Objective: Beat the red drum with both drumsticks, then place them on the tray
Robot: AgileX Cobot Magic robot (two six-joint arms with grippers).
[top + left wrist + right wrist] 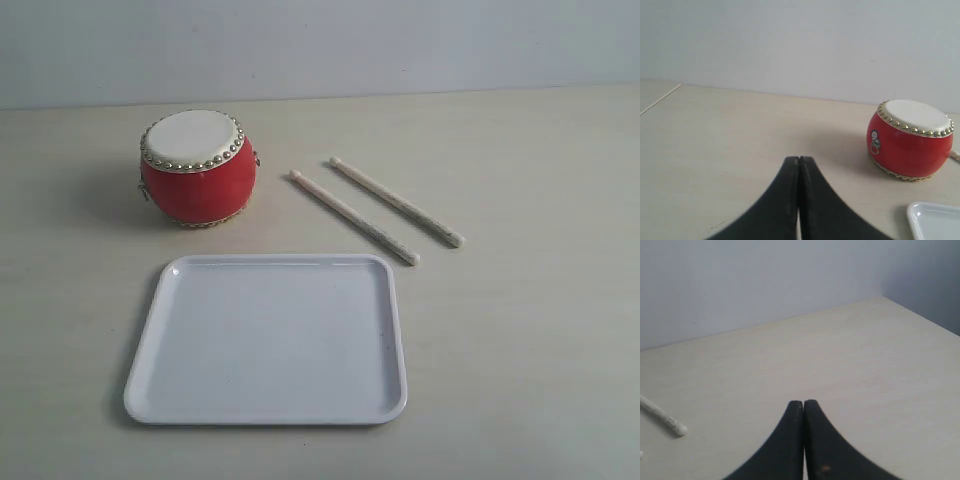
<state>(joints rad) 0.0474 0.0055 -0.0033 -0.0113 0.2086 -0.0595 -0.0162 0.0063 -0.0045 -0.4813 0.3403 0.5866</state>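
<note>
**Drum** (198,166): squat, with a glossy red body, a cream skin and gold studs round the rim. It stands upright on the tabletop (520,330), beyond the tray's far left corner and apart from it.

**Tray** (268,338): white, square and shallow, with rounded corners. It lies flat on the tabletop, nearest the exterior camera.

**Stick A** (353,216): pale wood. It lies flat on the tabletop to the right of the drum. Its rounded tip points toward the drum, and its other end is just off the tray's far right corner, not touching it.

**Stick B** (396,202): matches A and lies beside it on the side away from the tray. The two are nearly parallel, close and not touching.

**Left pincer** (799,160): two black fingers pressed together along their length, with nothing between them. It sits over bare tabletop. Its wrist view shows the drum (910,140) well ahead of the fingertips and a corner of the tray (935,220).

**Right pincer** (803,403): black fingers closed flush, gripping nothing, over bare tabletop. Two stick ends show in its wrist view, well apart from the fingertips.

**Wall** (320,45): plain and pale, behind the tabletop.
</note>
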